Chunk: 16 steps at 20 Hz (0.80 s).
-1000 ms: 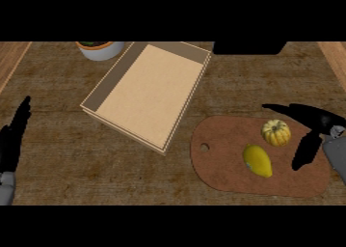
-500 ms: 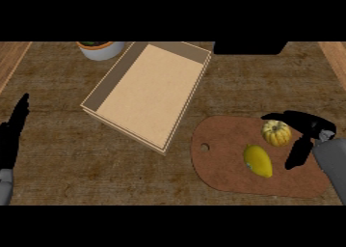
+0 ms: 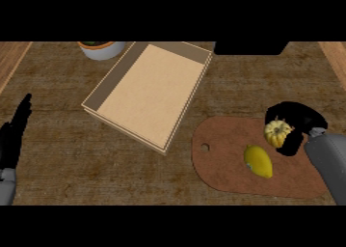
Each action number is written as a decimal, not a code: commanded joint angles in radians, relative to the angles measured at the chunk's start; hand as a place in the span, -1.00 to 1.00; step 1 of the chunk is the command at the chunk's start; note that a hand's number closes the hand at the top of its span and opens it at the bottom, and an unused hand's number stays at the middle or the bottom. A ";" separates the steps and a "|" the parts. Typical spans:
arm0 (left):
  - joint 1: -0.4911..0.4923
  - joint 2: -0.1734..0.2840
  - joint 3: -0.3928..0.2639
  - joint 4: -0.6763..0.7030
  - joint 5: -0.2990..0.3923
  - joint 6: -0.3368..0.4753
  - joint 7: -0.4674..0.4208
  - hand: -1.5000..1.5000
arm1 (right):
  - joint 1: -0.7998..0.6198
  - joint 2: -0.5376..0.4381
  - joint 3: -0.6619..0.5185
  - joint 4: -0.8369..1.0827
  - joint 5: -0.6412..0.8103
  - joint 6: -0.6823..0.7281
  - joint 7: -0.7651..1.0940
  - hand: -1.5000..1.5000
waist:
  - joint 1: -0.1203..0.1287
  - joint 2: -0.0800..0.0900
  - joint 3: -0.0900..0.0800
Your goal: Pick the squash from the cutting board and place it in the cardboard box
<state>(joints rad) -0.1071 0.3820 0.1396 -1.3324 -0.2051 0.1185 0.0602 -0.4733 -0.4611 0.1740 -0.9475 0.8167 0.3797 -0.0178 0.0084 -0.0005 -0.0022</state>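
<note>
The small round squash point(image 3: 277, 132), pale yellow with darker ribs running from its top and a whitish patch near the crown, sits on the brown oval wooden cutting board point(image 3: 225, 166), near the board's far right edge. The black right hand point(image 3: 298, 120) curls around it: fingers arch over the far side of the squash and the thumb comes down along its right side, so the squash shows only in the hollow between them. The hand grasps the squash, which looks as if it rests on the board, though the hand hides its underside. The grey right forearm point(image 3: 333, 164) runs from the board's right edge toward the lower right.

Also on the cutting board, nearer its middle and just left of the squash, lies a smooth elongated yellow lemon-like fruit point(image 3: 258, 161), apart from the hand. A small round hole pierces the board near its left end.

Left of the cutting board, a small gap away from its upper left rim, stands the open shallow cardboard box point(image 3: 150, 91), set at a slant. Beyond the box's far left corner stands a grey pot with an orange rim point(image 3: 100, 49).

Well left of the cutting board, the black left hand point(image 3: 10, 140) rests at the edge with its fingers straight and pointing up, released.
</note>
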 commanded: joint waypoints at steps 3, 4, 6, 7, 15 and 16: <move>-0.024 0.014 0.001 0.002 0.005 -0.033 0.013 0.00 | -0.117 0.064 0.031 0.139 0.069 -0.202 -0.203 1.00 | 0.026 0.012 0.005; -0.022 -0.029 -0.019 0.015 -0.010 0.003 -0.022 0.00 | -0.182 0.088 0.035 0.128 0.072 -0.203 -0.199 1.00 | 0.038 0.017 0.004; -0.051 -0.009 -0.006 0.024 -0.013 -0.001 -0.006 0.00 | -0.221 0.075 0.025 0.196 0.084 -0.275 -0.299 1.00 | 0.038 0.019 0.005; -0.003 -0.004 -0.008 -0.012 0.005 -0.029 -0.013 0.00 | -0.248 0.053 -0.007 0.235 0.074 -0.301 -0.339 1.00 | 0.046 0.017 0.005; 0.020 -0.030 -0.024 -0.062 -0.023 -0.003 0.018 0.00 | -0.408 0.058 -0.123 0.331 0.062 -0.514 -0.396 1.00 | 0.032 0.008 0.004; 0.017 -0.032 -0.014 -0.045 -0.014 -0.005 0.016 0.00 | -0.400 0.077 -0.124 0.272 0.050 -0.528 -0.392 1.00 | 0.016 0.004 0.003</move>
<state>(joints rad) -0.1145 0.3612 0.1267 -1.3544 -0.2211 0.1120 0.0726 -0.8283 -0.3994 0.0948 -0.6575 0.8954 -0.0734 -0.3698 0.0349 0.0090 0.0017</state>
